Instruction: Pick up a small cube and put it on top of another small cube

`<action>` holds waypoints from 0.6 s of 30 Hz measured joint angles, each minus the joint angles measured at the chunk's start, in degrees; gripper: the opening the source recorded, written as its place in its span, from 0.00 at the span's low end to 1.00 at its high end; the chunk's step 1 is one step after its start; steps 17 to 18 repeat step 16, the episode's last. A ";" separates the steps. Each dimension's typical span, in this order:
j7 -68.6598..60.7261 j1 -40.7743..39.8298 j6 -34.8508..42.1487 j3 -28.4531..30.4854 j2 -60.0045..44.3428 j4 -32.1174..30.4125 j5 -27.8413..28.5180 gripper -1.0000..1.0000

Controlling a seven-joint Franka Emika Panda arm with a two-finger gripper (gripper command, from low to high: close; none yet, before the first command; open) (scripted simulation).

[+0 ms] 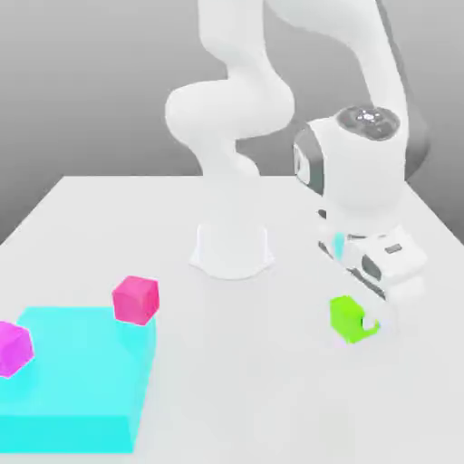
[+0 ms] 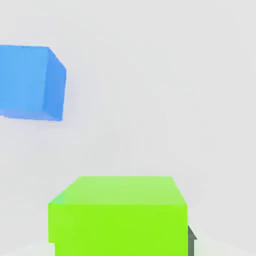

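Between the fingers of the gripper [image 1: 373, 319], low over the worktop [image 1: 254, 362], the lime-green cube [image 1: 347, 318] sits pinched, so the pick looks made; next it likely needs lifting and carrying over the nearby blue cube [image 2: 31, 81], then lowering squarely.

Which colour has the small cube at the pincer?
Lime green cube; it shows best in the hand view.

We note the robot base [image 1: 232, 249] at table [image 1: 109, 217] centre. To its exterior view's left lies a flat block [image 1: 77, 381] carrying two cubes [image 1: 136, 300]. To its right, a cube [image 1: 352, 319] between the gripper [image 1: 372, 322] fingers.
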State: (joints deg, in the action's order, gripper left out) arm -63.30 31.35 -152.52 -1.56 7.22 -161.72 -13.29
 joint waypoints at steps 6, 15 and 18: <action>-8.47 7.08 -1.06 -6.64 9.28 -8.59 6.39 0.00; -5.78 5.63 -16.86 -8.09 -6.04 -8.93 12.55 1.00; -5.78 5.63 -16.86 -8.09 -6.04 -8.93 12.55 1.00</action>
